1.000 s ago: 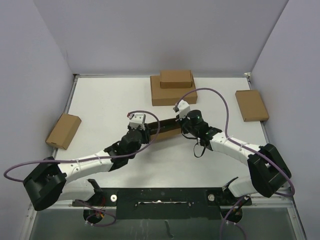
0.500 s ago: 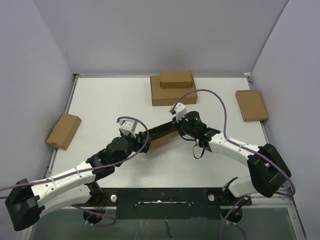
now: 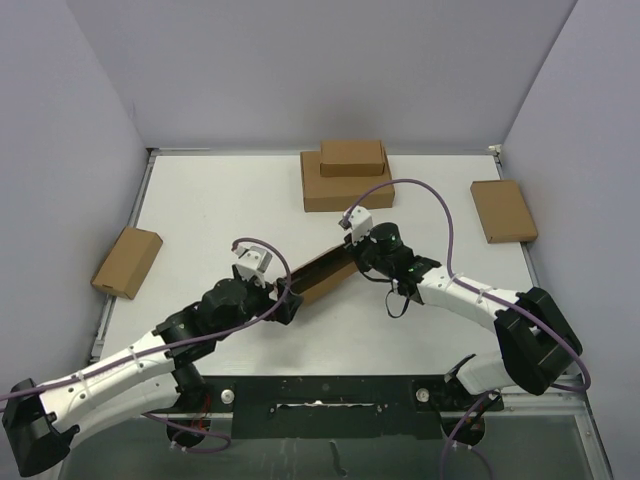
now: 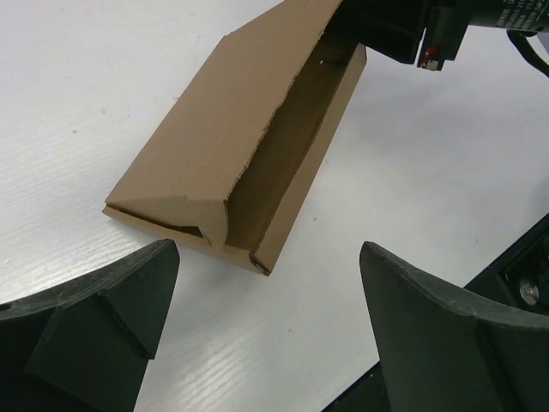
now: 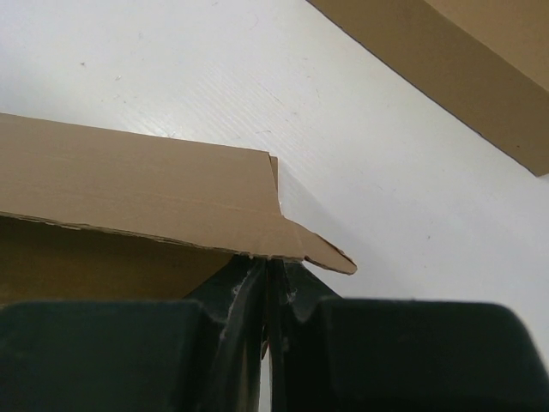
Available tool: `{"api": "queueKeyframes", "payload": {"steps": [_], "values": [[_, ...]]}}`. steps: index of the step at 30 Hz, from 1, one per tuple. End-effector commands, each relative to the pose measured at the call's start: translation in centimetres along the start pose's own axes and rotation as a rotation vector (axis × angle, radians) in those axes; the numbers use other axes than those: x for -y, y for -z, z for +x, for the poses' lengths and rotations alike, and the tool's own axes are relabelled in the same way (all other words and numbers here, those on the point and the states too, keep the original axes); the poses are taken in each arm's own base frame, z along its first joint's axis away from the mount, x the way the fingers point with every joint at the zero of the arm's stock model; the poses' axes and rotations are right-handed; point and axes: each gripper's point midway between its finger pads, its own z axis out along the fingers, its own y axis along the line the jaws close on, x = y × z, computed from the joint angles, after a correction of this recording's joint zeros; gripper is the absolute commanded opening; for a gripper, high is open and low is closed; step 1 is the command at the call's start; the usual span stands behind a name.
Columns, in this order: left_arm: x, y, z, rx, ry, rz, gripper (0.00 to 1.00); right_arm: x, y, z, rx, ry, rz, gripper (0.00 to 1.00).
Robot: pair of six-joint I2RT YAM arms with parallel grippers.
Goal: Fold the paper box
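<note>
The paper box (image 3: 318, 277) lies slantwise mid-table, a shallow brown tray with its lid (image 4: 214, 137) raised at a slope over it. My left gripper (image 3: 285, 300) stands open just short of the box's near corner; in its wrist view the two fingers (image 4: 129, 292) flank bare table and touch nothing. At the box's far end my right gripper (image 3: 352, 262) is shut on the box. In the right wrist view the gripper (image 5: 268, 262) has its fingers pressed together, and the lid's edge (image 5: 129, 189) covers their tips. That gripper also shows in the left wrist view (image 4: 395, 26).
A wide brown box (image 3: 345, 190) with a smaller one (image 3: 352, 157) on top stands at the back; its side shows as (image 5: 463, 77). Another brown box (image 3: 503, 210) lies at the right edge, one more (image 3: 127, 262) at the left edge. Purple walls close in three sides.
My left gripper has opened wide and drawn back toward the near left, off the box. The box has swung to a steeper slant, its far end still at the shut right gripper.
</note>
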Motion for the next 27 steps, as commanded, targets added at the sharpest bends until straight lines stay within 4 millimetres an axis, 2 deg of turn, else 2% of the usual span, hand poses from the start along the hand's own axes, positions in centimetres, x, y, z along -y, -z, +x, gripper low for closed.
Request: {"api": "queueKeyframes", "payload": {"steps": [1,4,7,9,12,15,17,19,23,27], "values": [[1.7,2.7,-3.4,0.018,0.004,0.045,0.87,0.4,0.1,-0.5,0.033,-0.009,0.000,0.00],[1.8,4.3,-5.4,0.036,0.007,0.029,0.86,0.3,0.1,-0.5,0.036,-0.011,-0.013,0.00],[2.3,5.1,-8.3,0.095,0.043,0.010,0.79,0.5,0.2,-0.4,0.040,-0.014,-0.015,0.00],[2.8,4.7,-9.7,0.107,0.044,0.002,0.75,0.7,0.2,-0.3,0.037,-0.017,-0.016,0.00],[2.6,3.0,-11.0,0.088,0.039,-0.051,0.69,0.8,0.2,-0.2,0.037,-0.020,-0.018,0.00],[1.2,0.5,-11.4,0.050,0.053,-0.103,0.62,1.0,0.2,-0.1,0.037,-0.021,-0.019,0.00],[0.4,-1.5,-11.1,0.008,0.094,-0.082,0.54,1.1,0.2,-0.1,0.039,-0.020,-0.023,0.00],[-1.1,-3.1,-10.8,-0.016,0.148,-0.081,0.49,1.1,0.3,0.0,0.040,-0.019,-0.028,0.00],[-1.0,-5.7,-10.1,-0.064,0.180,-0.018,0.44,1.1,0.2,0.1,0.039,-0.010,-0.039,0.00],[-0.5,-7.5,-8.3,-0.126,0.211,0.024,0.41,0.7,0.2,0.2,0.042,0.012,-0.064,0.01]]}}
